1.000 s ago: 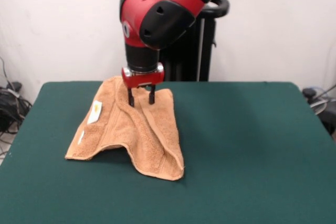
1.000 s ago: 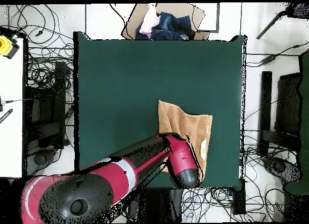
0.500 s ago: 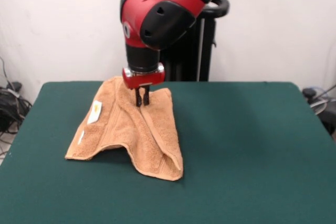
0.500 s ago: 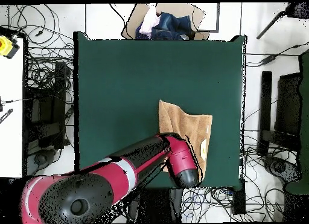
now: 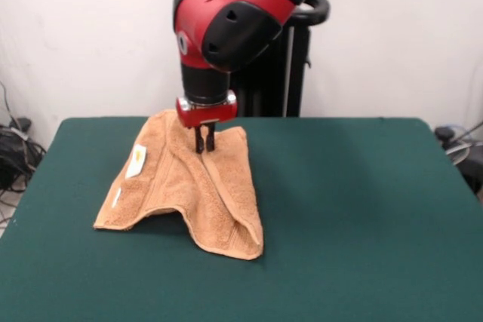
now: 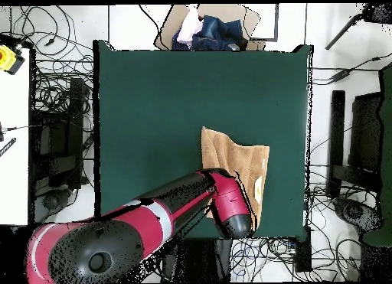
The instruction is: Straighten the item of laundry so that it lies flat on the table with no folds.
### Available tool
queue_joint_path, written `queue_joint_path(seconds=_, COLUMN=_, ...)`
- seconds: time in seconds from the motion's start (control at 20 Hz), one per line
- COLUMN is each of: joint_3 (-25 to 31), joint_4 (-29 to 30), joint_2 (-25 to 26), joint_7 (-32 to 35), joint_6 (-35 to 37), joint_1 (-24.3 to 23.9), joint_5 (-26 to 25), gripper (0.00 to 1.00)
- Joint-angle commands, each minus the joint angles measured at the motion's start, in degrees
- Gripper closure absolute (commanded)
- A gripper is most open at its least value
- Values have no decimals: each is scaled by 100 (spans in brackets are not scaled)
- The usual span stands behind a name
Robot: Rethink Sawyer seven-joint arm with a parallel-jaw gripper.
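Note:
The orange-tan towel (image 5: 192,186) lies rumpled on the green table (image 5: 355,209), with a raised fold running down its middle and a small white tag (image 5: 138,162) on its left part. My gripper (image 5: 204,146) stands upright over the towel's far part, shut on a pinch of the cloth at the fold. In the overhead view the towel (image 6: 237,160) lies near the table's (image 6: 168,105) lower right, and the red arm (image 6: 184,208) covers its lower left part and hides the gripper.
A black stand (image 5: 290,65) rises behind the table's far edge. A box of clothes (image 6: 207,30) sits past the table's top edge in the overhead view. Cables and equipment (image 6: 53,105) lie along both sides.
One second ago the fingers stood apart over the fold; they closed on the cloth half a second ago. The towel's near corner hardly moved. Nothing has moved since.

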Motion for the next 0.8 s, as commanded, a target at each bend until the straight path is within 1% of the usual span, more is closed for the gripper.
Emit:
queue_joint_path(seconds=0.05, joint_3=1327, joint_4=-553, joint_2=328, joint_7=1114, joint_6=360, joint_1=160, joint_5=453, gripper=100)
queue_joint_path(seconds=0.25, joint_3=1253, joint_4=-588, joint_2=420, joint_7=1234, joint_6=554, joint_1=336, joint_5=406, gripper=100)
queue_joint_path(seconds=0.4, joint_3=1121, joint_4=-642, joint_2=556, joint_7=1582, joint_6=730, joint_1=621, joint_5=277, gripper=100)
queue_joint_path(seconds=0.5, joint_3=980, joint_4=-693, joint_2=716, joint_7=2118, joint_6=879, joint_1=948, joint_5=141, gripper=100)
queue_joint_path(seconds=0.55, joint_3=894, joint_4=-699, joint_2=818, joint_7=2504, joint_6=980, joint_1=1199, joint_5=65, gripper=100)
queue_joint_path(seconds=0.65, joint_3=874, joint_4=-663, joint_2=839, joint_7=2710, joint_6=1057, joint_1=1345, joint_5=70, gripper=100)
queue_joint_path(seconds=0.8, joint_3=865, joint_4=-611, joint_2=838, joint_7=2850, joint_6=1122, joint_1=1466, joint_5=108, gripper=100)
